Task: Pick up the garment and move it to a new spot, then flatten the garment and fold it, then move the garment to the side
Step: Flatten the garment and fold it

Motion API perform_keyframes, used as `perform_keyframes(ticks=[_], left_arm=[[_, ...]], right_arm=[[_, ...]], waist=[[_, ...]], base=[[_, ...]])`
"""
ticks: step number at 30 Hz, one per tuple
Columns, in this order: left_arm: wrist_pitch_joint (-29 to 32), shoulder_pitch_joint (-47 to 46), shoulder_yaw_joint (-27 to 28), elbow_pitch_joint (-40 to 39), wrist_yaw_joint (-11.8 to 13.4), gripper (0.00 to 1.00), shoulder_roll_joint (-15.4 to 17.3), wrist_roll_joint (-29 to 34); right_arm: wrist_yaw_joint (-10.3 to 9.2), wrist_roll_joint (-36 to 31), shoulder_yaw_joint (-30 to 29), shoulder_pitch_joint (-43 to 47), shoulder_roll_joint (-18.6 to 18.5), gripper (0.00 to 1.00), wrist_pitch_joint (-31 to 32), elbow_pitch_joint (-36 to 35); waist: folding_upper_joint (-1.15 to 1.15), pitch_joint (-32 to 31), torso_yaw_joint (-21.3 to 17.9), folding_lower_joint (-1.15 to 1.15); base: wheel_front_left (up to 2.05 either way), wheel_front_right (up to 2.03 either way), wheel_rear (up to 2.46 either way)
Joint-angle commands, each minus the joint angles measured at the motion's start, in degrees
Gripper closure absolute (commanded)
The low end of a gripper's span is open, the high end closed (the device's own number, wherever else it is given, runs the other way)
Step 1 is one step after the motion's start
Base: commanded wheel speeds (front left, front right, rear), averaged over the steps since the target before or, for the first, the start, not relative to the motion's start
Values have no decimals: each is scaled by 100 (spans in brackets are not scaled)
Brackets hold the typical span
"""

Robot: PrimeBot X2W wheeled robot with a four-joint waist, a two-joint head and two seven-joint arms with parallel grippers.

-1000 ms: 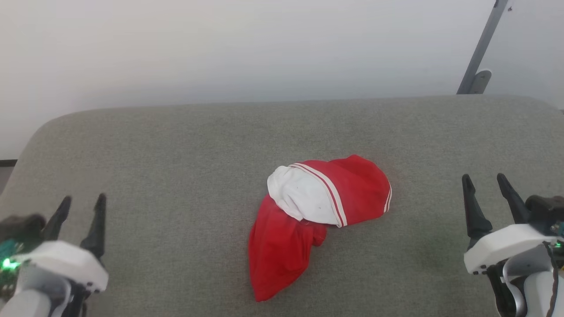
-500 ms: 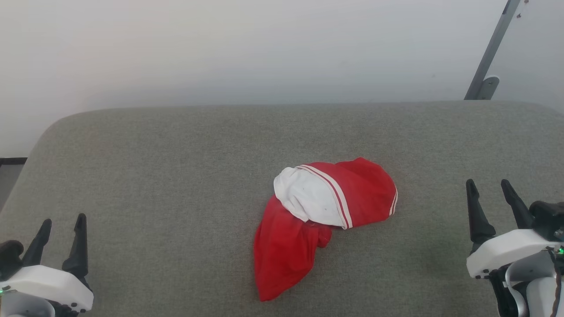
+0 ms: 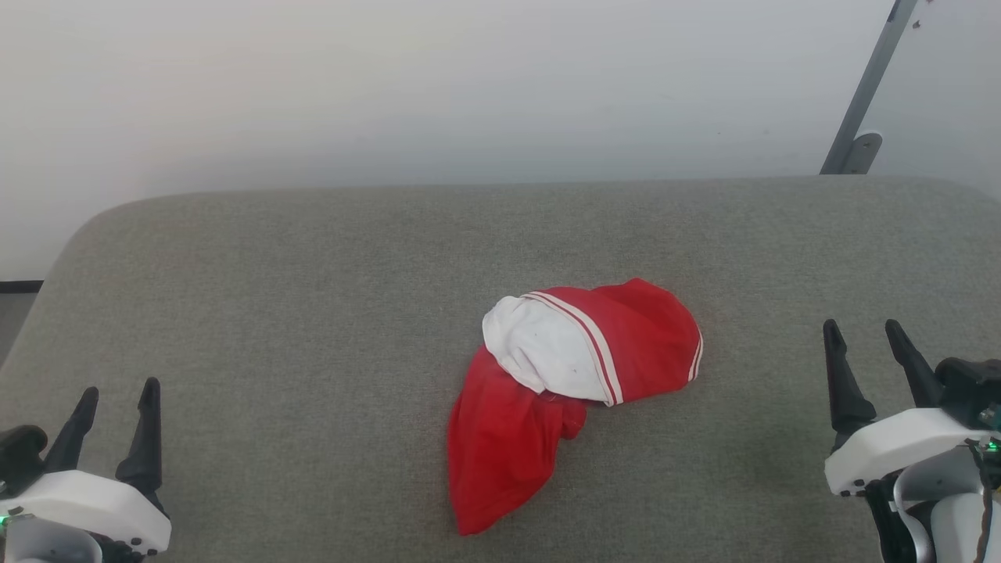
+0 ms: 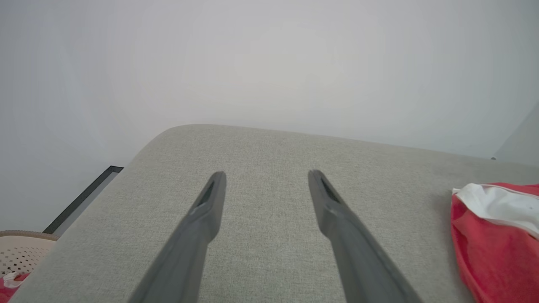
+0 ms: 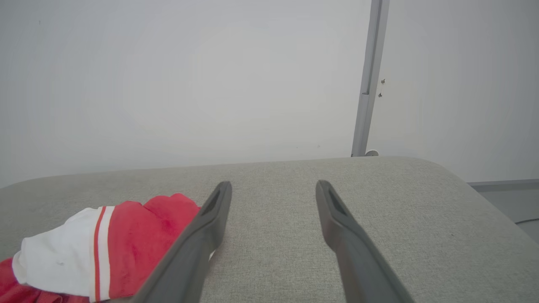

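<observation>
— At far left, off the edge of the grey cushion [image 3: 313, 266] and low in the left wrist view: a pale perforated basket [image 4: 21, 252]. Anything inside?

— Just a scrap of red and white cloth [image 4: 9, 281], barely showing at the corner. Cannot tell what. No other container to report.

— Next along, the left gripper [image 3: 120, 389]?

— Released, with fingers spread wide and nothing between them. Hovering at the near left of the cushion, well apart from the garment.

— And the garment [image 3: 579, 375] itself?

— Middle of the cushion, a little right of centre. Crumpled into a heap, with a white panel and striped trim bunched on top and red fabric trailing toward the near edge. No numerals on show.

— Then the right gripper [image 3: 860, 327]?

— Likewise released and empty, with fingers apart, poised at the near right. Nearer the heap than the left one, yet not touching it.

— Beyond that?

— Only a grey metal post [image 3: 860, 102] against the wall [image 3: 391, 94], far right. No part of the job.

— So, progress?

— Judging by the heap, close to none. Not yet picked up, not flattened, not folded, not set aside. Leaves the whole sequence to do.

— First move?

— Probably a reach inward to pinch a loose edge. Thin fabric, likely to slip or bunch. Better to take the trim than a fold.
</observation>
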Motion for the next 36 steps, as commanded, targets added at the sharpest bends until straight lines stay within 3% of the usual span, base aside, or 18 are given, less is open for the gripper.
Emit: perform_keyframes(ticks=[1,11,19,29,36], left_arm=[[18,47,-7,-47,46,0,0,-73],[79,56,-39,-154,89,0,-46,-144],[121,-131,-198,-239,53,0,-190,-91],[49,-446,-413,-84,-80,0,-430,-64],[-38,-782,-576,265,-293,0,-651,-33]], right_arm=[[2,-18,16,12,-3,0,11,-34],[2,52,401,-21,-37,0,155,-77],[2,251,1162,-246,-190,0,538,-75],[2,458,2215,-679,-551,0,1325,-29],[1,533,2693,-1026,-800,0,2265,253]], waist=[[0,3,6,0],[0,57,198,0],[0,264,602,0],[0,620,1149,0],[0,895,1482,0]], base=[[0,0,0],[0,0,0],[0,0,0],[0,0,0],[0,0,0]])
